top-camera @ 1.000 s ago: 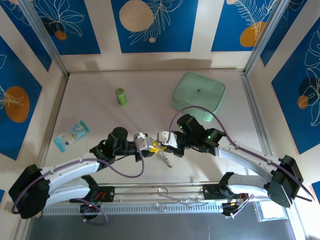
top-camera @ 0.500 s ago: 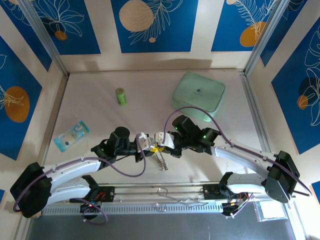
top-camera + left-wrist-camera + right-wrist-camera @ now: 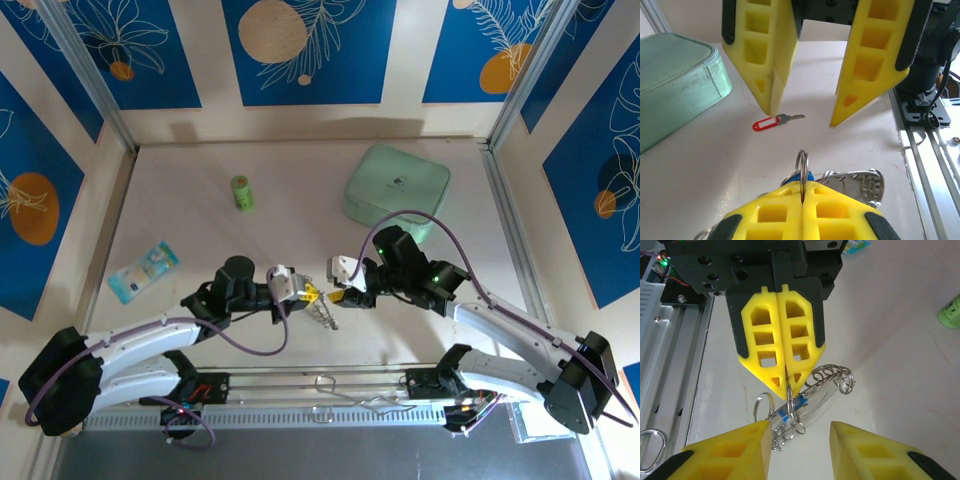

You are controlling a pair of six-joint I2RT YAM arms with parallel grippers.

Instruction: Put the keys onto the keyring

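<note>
My left gripper [image 3: 306, 292] is shut on the keyring [image 3: 323, 314], pinching a thin ring edge [image 3: 801, 162] between its yellow fingertips [image 3: 802, 186]. The keyring [image 3: 826, 385] hangs below it, fringed with small silvery rings, and a blue-tagged key [image 3: 793, 407] sits among them. My right gripper [image 3: 340, 281] faces the left one from the right and stands open with nothing between its fingers [image 3: 800, 429]. A red-tagged key [image 3: 771, 123] lies flat on the table, under the right gripper's open fingers [image 3: 771, 60].
A mint-green case [image 3: 397, 190] sits at the back right. A small green cylinder [image 3: 241, 192] stands at the back left. A blue and white packet [image 3: 143, 270] lies at the left. A metal rail [image 3: 320, 385] runs along the near edge.
The right gripper has opened and risen a little. The left gripper has closed fully on the ring and holds it alone.
</note>
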